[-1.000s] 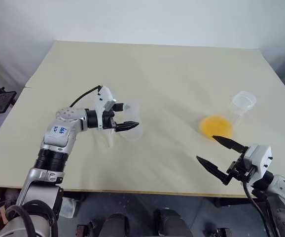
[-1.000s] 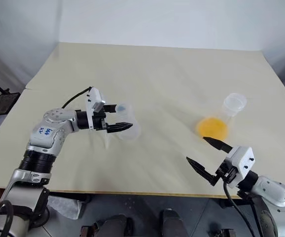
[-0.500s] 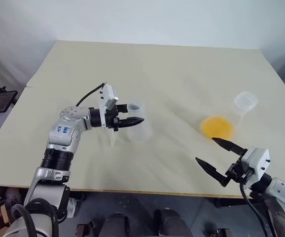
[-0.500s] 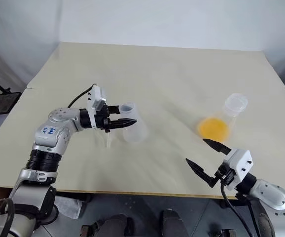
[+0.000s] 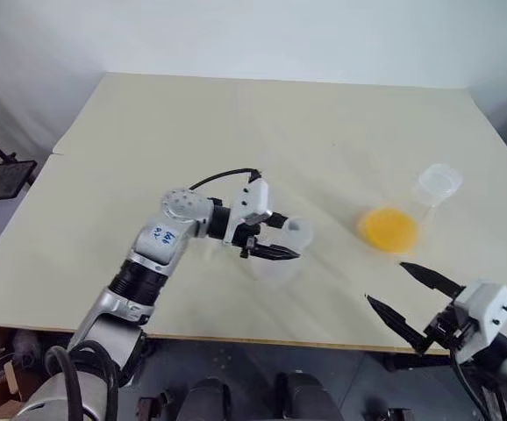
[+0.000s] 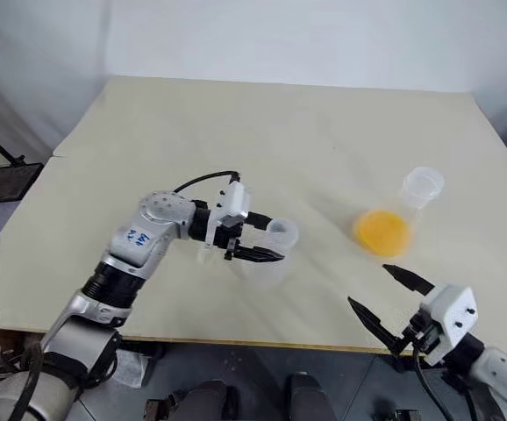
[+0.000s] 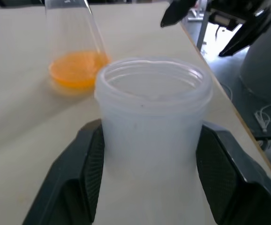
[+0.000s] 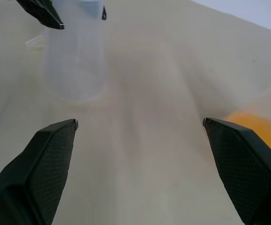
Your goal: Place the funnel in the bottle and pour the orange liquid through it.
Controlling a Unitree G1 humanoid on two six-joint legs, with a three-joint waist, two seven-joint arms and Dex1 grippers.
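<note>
- The beige table point(image 5: 148, 132) carries two clear conical flasks, well apart
- The left gripper point(image 5: 271, 240) is clamped on the neck of the empty bottle point(image 5: 278, 260), near the table's middle; the left wrist view shows a black finger point(image 7: 86, 164) on each side of the neck
- The second flask point(image 5: 403, 215) stands toward the right edge, with the orange liquid point(image 5: 387, 228) pooled in its base
- The right gripper point(image 5: 409, 295) hangs at the near right edge, fingers spread wide and empty
- The funnel cannot be made out
</note>
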